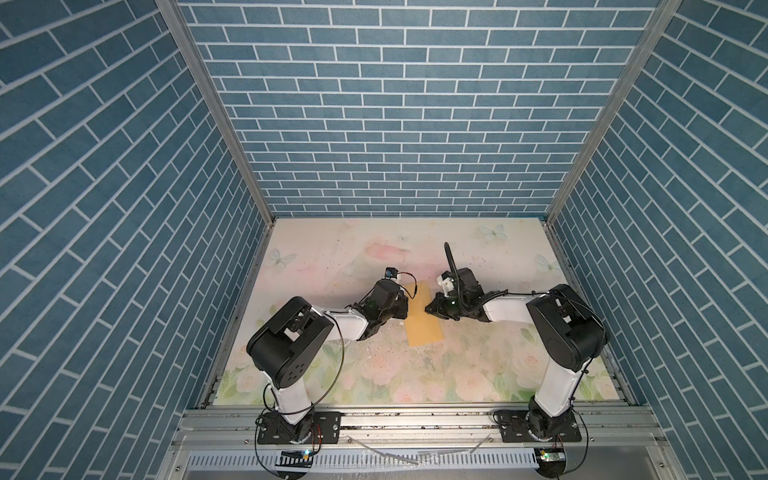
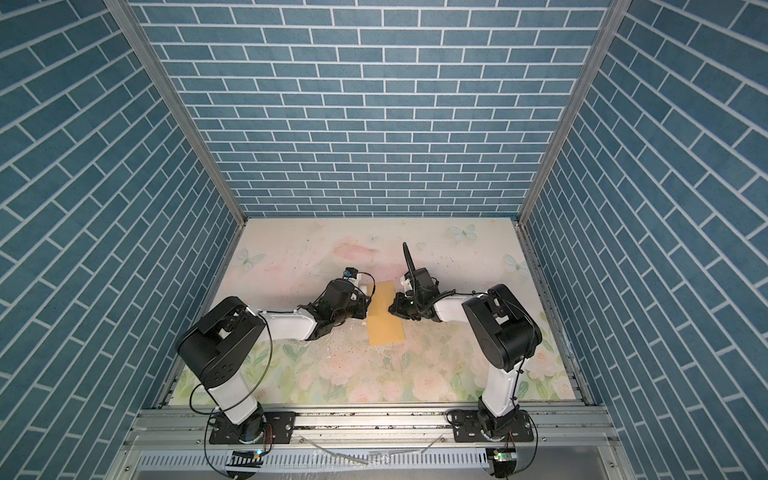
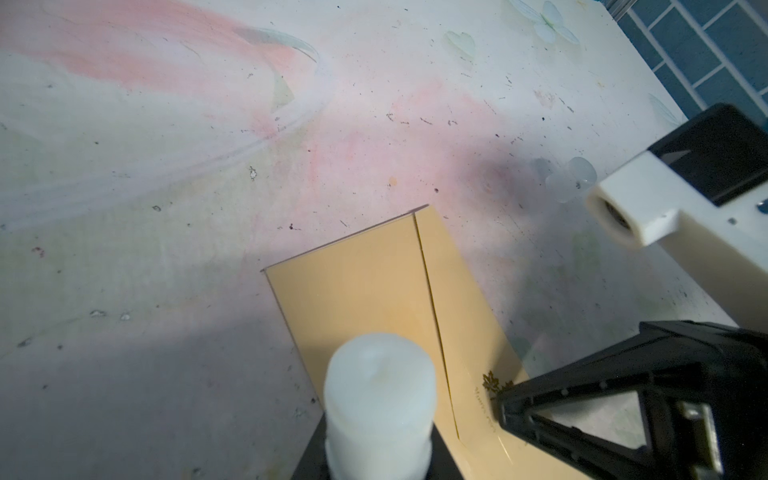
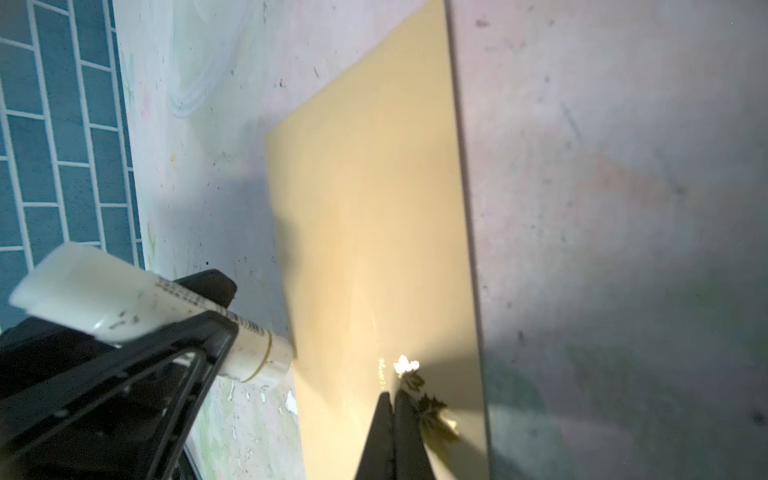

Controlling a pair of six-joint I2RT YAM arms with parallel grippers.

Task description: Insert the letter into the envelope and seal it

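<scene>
Robot test cell in a lab, blue brick-pattern panels (image 1: 407, 124) walling three sides, aluminium frame posts (image 1: 216, 112) at the corners, floral-print tabletop (image 1: 478, 365), two arms bolted to an aluminium rail (image 1: 415, 419) with loose cabling

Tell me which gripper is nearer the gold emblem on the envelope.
Right. The right gripper has its shut tips right at the gold emblem on the envelope. The left gripper, holding a white stick, is at the envelope's opposite long edge.

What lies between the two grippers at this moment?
The envelope lies flat on the table between them in both top views; the left gripper, holding a white glue stick, is at one edge, the shut right gripper on the other.
</scene>
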